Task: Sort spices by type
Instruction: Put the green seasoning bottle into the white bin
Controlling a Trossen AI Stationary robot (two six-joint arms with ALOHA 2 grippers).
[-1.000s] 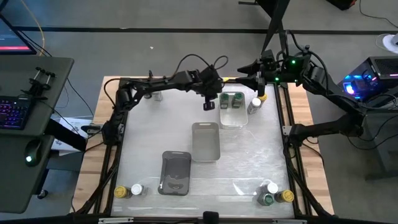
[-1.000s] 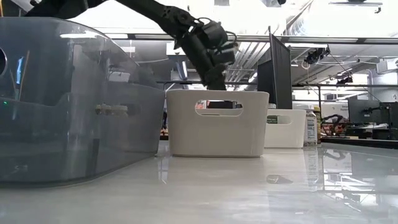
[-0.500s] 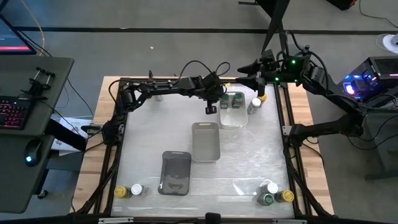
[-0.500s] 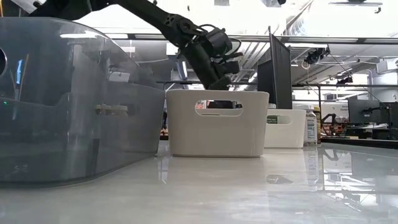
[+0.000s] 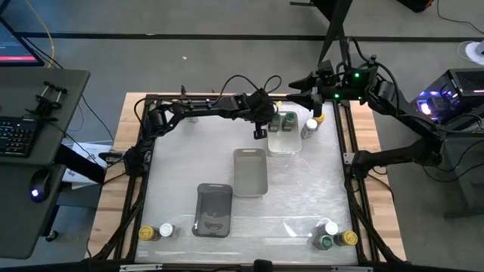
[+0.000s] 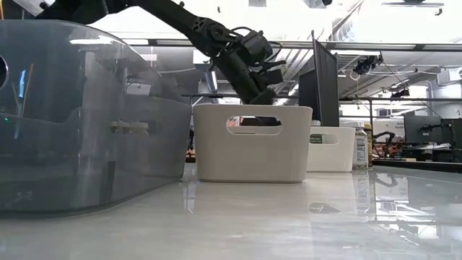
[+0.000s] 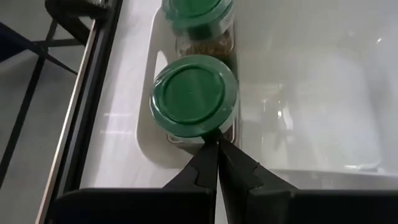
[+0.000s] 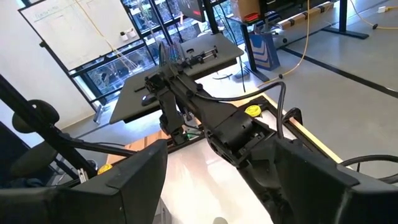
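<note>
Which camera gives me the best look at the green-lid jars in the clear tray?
Left wrist view: both green-lid jars fill the picture, in the clear tray. In the high view they are small, beside the left gripper. The low view shows only a bit of green through the tray's handle slot; the right wrist view doesn't show them.

No text, brand, number or sign can be read anywhere. The jar [image 6: 360, 148] standing at the far side of the table in the low view carries a pale label, but its print is too small to make out. The whiteboard [image 8: 74, 28] in the room behind, seen in the right wrist view, bears only faint, illegible marks.
</note>
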